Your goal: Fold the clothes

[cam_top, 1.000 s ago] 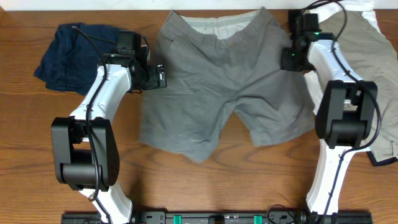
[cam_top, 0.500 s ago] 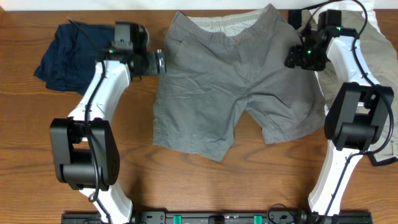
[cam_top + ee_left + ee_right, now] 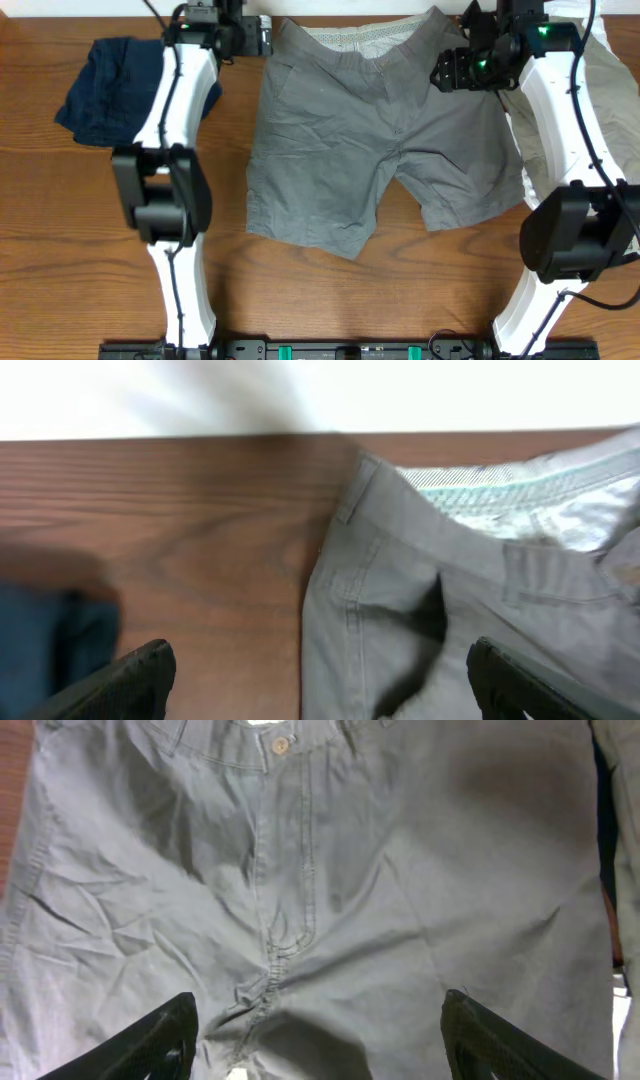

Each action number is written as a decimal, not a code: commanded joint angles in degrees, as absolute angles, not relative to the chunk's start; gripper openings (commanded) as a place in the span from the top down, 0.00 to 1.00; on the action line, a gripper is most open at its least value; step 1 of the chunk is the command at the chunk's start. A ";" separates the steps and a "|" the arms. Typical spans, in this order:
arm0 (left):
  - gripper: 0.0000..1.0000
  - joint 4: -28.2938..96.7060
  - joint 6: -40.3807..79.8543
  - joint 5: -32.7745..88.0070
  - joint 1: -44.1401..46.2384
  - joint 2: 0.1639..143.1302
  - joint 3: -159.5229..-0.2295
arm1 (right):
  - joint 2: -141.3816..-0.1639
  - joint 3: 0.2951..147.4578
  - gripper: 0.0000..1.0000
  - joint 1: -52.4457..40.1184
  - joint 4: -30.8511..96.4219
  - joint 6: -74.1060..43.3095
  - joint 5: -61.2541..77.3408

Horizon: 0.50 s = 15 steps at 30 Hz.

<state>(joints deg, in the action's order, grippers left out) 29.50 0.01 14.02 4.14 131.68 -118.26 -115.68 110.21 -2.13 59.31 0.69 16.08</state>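
Grey shorts (image 3: 370, 140) spread flat, frame centre. Left gripper (image 3: 258, 36) agape at waistband's upper-left corner. Right gripper (image 3: 443, 72) agape, empty, upper right.

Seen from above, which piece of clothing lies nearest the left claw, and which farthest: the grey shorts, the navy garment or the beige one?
1. The grey shorts, in the centre, with their waistband corner right beside the left gripper.
2. The navy garment, at the left.
3. The beige garment, at the far right.

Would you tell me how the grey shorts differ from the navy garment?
The grey shorts lie spread flat with both legs showing; the navy garment is folded into a compact packet. The shorts cover far more table than the navy garment. Both rest on the wooden table.
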 commanded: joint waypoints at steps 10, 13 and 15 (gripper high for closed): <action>0.06 25.96 -8.36 15.64 8.69 140.35 -121.10 | -114.74 111.04 0.24 -2.72 62.46 0.91 16.29; 0.06 25.54 -8.36 15.62 9.21 141.99 -121.10 | -114.74 111.04 0.24 -2.81 63.29 0.91 16.27; 0.06 25.34 -8.36 15.62 9.41 142.80 -121.10 | -114.74 111.04 0.24 -2.81 63.51 0.91 16.27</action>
